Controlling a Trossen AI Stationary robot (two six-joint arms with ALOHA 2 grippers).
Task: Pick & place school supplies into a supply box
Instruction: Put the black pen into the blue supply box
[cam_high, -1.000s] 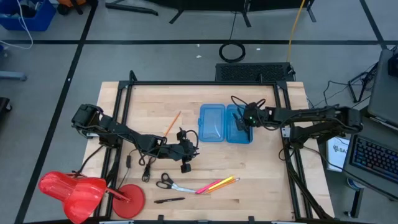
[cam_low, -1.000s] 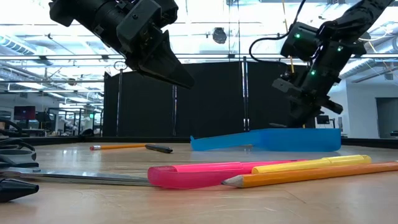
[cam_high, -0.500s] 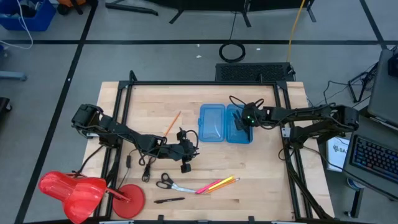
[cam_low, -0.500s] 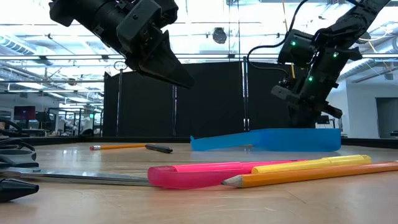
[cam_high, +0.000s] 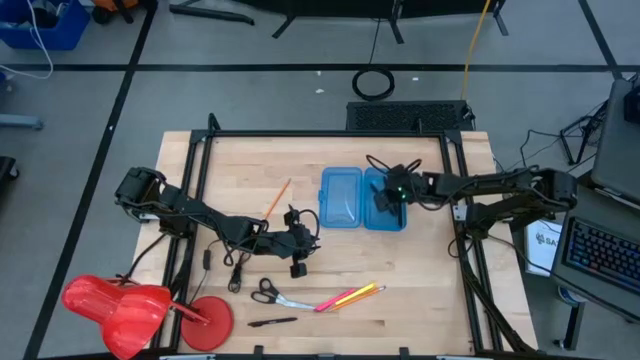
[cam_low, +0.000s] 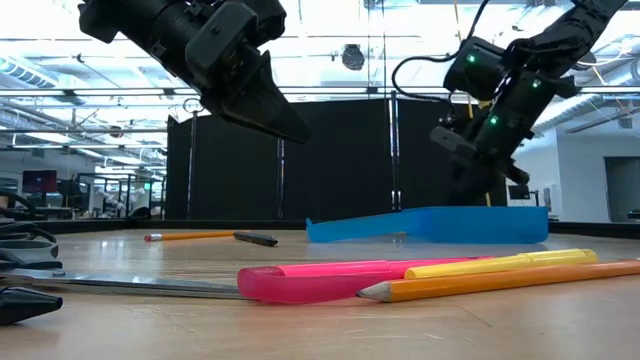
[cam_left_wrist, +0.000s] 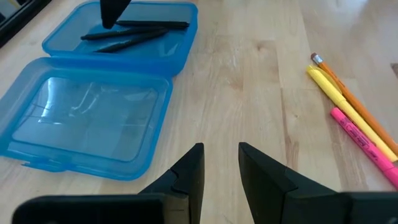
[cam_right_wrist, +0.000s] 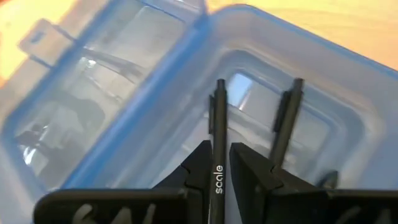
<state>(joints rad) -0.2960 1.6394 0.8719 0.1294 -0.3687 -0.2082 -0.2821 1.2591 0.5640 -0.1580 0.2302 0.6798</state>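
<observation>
My right gripper (cam_right_wrist: 216, 163) hangs with fingers slightly apart over two black pens (cam_right_wrist: 219, 124) lying directly below in the right half of the blue supply box (cam_high: 357, 198), while my left gripper (cam_left_wrist: 219, 163) waits open nearby.

From my right wrist camera, the thin black pen (cam_right_wrist: 219, 134) between the jaws is cut off below, its tip hidden.

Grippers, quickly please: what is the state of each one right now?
Left gripper: jaws open, holding nothing.
Right gripper: jaws slightly open above the supply box, nothing held.
</observation>
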